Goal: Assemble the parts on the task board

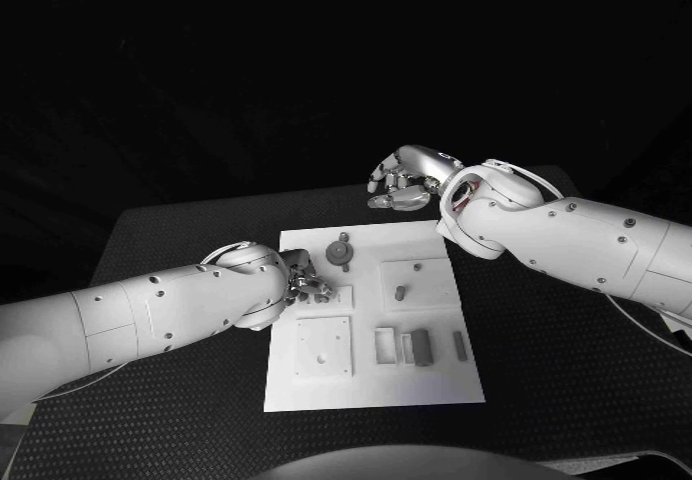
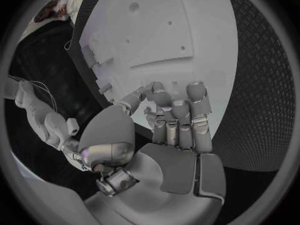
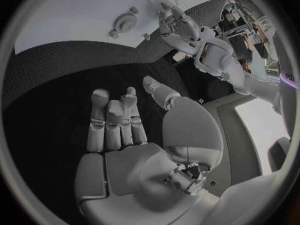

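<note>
The left hand is hovering over the left side of the task board, fingers apart, gripping nothing; the right hand is hanging beyond the board's far edge, fingers loosely spread, empty; grey parts are lying on the board.
</note>
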{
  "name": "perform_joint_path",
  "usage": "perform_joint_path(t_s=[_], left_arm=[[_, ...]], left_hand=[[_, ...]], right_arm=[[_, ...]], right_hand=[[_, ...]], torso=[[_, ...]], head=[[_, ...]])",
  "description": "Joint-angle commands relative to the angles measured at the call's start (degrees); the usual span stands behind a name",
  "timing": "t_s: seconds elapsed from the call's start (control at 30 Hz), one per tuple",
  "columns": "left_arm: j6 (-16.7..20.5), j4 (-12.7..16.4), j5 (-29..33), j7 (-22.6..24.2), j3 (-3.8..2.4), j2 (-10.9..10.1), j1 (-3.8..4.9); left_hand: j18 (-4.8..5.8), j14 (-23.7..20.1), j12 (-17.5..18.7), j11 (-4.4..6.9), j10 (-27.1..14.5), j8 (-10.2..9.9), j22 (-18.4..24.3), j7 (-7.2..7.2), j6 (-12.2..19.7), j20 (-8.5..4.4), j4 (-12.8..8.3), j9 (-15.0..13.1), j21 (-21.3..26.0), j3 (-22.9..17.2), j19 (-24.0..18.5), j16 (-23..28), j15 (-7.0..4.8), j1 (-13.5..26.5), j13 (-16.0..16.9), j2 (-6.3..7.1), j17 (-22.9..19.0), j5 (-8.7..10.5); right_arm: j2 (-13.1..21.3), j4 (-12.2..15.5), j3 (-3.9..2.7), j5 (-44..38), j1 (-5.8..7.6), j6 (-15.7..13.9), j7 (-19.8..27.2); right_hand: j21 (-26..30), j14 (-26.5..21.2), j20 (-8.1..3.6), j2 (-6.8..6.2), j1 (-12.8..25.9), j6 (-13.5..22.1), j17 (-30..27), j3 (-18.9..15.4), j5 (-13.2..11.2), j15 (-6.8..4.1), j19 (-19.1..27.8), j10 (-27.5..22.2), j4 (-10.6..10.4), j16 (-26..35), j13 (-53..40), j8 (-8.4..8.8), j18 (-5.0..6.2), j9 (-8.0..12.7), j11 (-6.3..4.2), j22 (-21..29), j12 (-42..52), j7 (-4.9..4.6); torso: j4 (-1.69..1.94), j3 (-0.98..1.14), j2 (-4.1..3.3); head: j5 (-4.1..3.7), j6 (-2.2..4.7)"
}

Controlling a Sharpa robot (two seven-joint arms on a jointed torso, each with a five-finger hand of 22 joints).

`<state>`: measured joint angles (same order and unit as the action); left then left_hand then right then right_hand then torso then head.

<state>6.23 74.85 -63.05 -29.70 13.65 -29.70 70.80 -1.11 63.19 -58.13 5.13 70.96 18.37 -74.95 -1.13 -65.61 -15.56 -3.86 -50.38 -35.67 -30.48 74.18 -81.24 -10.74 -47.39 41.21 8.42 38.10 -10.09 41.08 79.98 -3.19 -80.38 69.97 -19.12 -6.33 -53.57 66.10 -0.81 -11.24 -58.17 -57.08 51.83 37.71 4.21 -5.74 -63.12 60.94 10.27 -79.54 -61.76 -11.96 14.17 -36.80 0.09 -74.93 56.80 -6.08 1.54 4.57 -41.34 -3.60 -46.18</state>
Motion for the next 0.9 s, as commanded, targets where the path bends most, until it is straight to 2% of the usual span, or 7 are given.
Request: perform_joint_path(t_s=[0.03,0.2,0.9], left_arm=[[0.8,0.0,0.5,0.4,-0.01,0.1,-0.05],[0.7,0.0,0.6,0.6,-0.02,0.2,-0.05],[0.3,0.2,0.4,0.8,-0.02,0.0,-0.05]], left_hand=[[-1.44,-0.2,-0.3,0.14,-0.4,0.4,-1.0,0.12,0.4,-0.35,0.9,0.2,0.3,-0.1,-0.1,-0.4,-0.37,0.1,-0.1,0.94,-0.1,0.77],[-1.54,-0.3,-0.4,0.17,-0.4,0.7,-1.0,0.15,0.6,-0.37,3.0,0.4,0.4,-0.6,-0.1,-0.5,-0.40,0.4,-0.2,2.51,-0.2,4.12],[-1.57,-0.3,-0.5,0.19,-0.4,0.9,-1.1,0.14,0.7,-0.35,3.2,0.5,0.3,-0.7,0.0,-0.6,-0.41,-0.4,-0.2,2.56,-0.3,4.44]], right_arm=[[0.0,0.0,-0.04,0.0,0.00,0.5,0.2],[0.0,0.0,-0.04,0.0,0.00,0.5,0.2],[0.0,-0.1,-0.04,0.0,0.00,0.7,0.2]], right_hand=[[0.4,-0.3,0.01,0.03,0.3,-0.1,-0.1,0.1,0.1,-0.14,-0.2,-0.1,-0.4,0.3,0.1,-0.08,0.83,0.1,0.07,-0.7,0.0,-0.43],[0.4,-0.3,0.01,0.02,0.3,-0.1,-0.1,0.1,0.1,-0.14,-0.2,-0.1,-0.4,0.3,0.1,-0.08,0.83,0.1,0.07,-0.7,0.0,-0.43],[0.4,-0.3,0.01,0.02,0.3,-0.1,-0.1,0.1,0.1,-0.13,-0.2,-0.1,-0.5,0.3,0.1,-0.09,0.83,0.1,0.08,-0.7,0.0,-0.43]], torso=[[0.00,-0.01,-0.02],[0.00,-0.02,-0.02],[0.03,-0.03,0.00]], head=[[-0.03,0.08],[-0.03,0.10],[-0.08,0.06]])
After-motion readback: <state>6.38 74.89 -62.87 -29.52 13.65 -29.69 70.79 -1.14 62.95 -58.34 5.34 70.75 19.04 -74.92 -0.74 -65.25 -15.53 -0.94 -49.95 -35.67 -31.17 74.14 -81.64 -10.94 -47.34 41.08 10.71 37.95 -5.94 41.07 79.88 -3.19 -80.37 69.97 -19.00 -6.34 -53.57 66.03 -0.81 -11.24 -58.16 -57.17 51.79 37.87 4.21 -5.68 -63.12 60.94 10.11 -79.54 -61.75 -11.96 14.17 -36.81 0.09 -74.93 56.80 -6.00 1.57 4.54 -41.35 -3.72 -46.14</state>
